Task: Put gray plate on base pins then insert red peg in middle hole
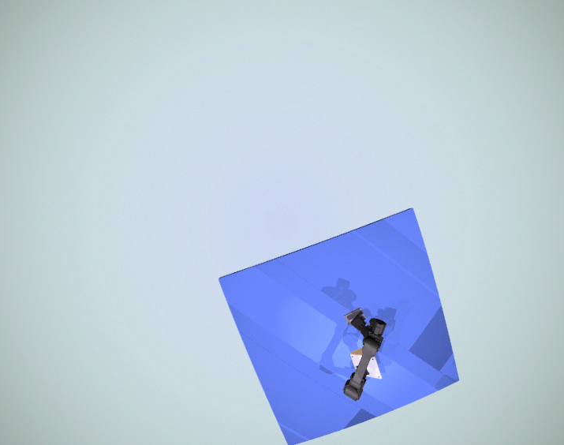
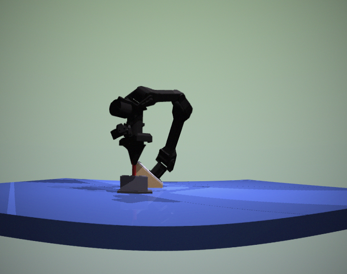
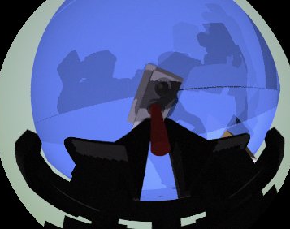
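- My claw (image 2: 134, 162) pinches the slim red cylindrical peg (image 2: 134, 169) upright at frame centre.
- The peg's lower end meets the flat gray square plate (image 2: 133, 182) on the blue table (image 2: 226, 203).

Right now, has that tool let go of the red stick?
No, the tool is shut on the red peg, which stands upright over the gray plate.

Gray plate (image 2: 133, 182): open table (image 2: 226, 203) lies left and front; a tan wedge (image 2: 148, 176) and the arm's lower link (image 2: 163, 163) crowd behind-right.
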### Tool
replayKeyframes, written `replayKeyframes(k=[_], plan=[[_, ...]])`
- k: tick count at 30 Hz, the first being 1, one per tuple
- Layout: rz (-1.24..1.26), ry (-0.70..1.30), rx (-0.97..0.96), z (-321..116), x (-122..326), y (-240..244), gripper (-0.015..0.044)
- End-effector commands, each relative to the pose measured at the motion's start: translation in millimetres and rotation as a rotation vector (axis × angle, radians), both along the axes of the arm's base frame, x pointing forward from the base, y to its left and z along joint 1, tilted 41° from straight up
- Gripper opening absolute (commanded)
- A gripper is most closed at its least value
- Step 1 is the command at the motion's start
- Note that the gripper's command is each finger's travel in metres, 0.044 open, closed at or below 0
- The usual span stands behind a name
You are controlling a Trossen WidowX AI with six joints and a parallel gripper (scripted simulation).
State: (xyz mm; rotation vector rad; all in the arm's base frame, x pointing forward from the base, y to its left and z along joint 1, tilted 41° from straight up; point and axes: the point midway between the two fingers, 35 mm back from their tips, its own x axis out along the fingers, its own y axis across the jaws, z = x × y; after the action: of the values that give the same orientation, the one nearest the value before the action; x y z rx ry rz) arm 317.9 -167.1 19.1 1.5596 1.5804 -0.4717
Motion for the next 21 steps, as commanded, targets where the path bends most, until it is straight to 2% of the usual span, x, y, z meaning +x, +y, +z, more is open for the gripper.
replayKeyframes(k=[1, 21], plan=[[-0.001, 0.003, 0.003, -0.1, -0.9, 2.1, 0.0], [-0.001, 0.003, 0.003, -1.0, 0.1, 3.4, 0.0]])
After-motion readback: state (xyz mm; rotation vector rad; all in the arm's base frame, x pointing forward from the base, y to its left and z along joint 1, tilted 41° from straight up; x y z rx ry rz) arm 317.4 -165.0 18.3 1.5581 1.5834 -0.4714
